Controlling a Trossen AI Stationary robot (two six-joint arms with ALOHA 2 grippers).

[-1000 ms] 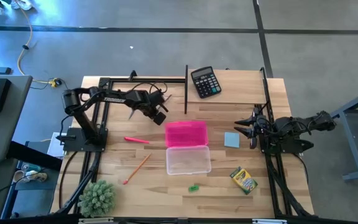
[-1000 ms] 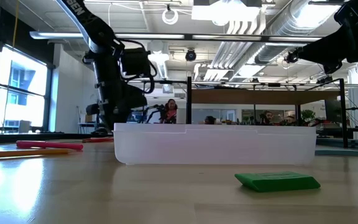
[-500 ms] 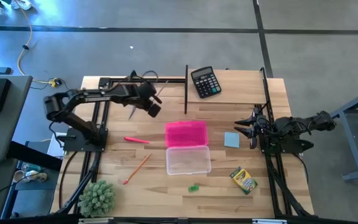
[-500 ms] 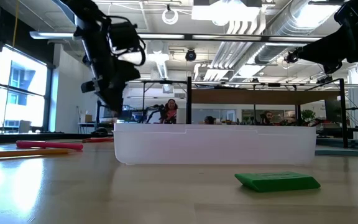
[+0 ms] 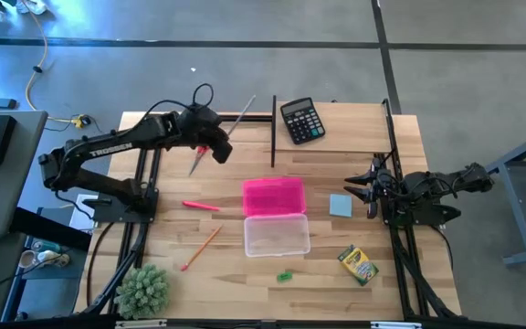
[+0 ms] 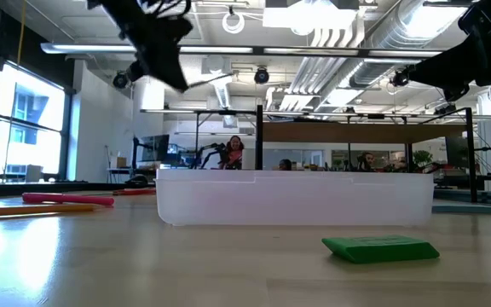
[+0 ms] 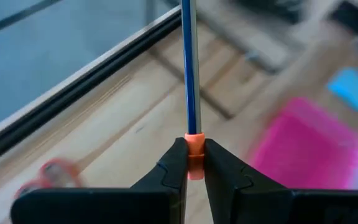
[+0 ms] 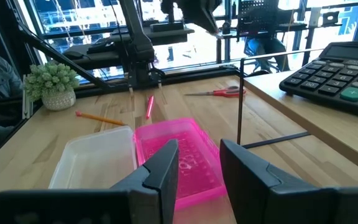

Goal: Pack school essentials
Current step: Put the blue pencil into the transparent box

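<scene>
My left gripper (image 5: pixel 217 146) (image 7: pixel 194 163) hangs high over the table's far left part, shut on a thin blue-grey pencil (image 5: pixel 240 114). Red-handled scissors (image 5: pixel 195 163) (image 8: pixel 219 93) lie on the table under it. The pink pen (image 5: pixel 201 206) and an orange pencil (image 5: pixel 201 249) lie left of the open box, which has a pink half (image 5: pixel 274 196) and a clear half (image 5: pixel 277 235). The light-blue square (image 5: pixel 340 206), crayon box (image 5: pixel 358 264) and green piece (image 5: pixel 285 275) lie flat. My right gripper (image 5: pixel 359 185) (image 8: pixel 197 165) waits open at the right. My left gripper pinches the pencil's orange eraser end (image 7: pixel 194 148) between its two fingertips. The shaft (image 7: pixel 188 74) runs straight ahead of the fingers, in line with them. The pencil is lifted clear of the table, with its free end toward the far right.
A black calculator (image 5: pixel 301 120) sits at the far edge, beside a thin black upright frame (image 5: pixel 273 132). The fuzzy green plant ball (image 5: pixel 142 290) stands at the near left corner. Bare wood lies between the box and the near edge.
My left gripper has risen steeply, carrying the pencil up with it. The pencil is now well above the table, its free end swung toward the far right. The right arm has kept still.
</scene>
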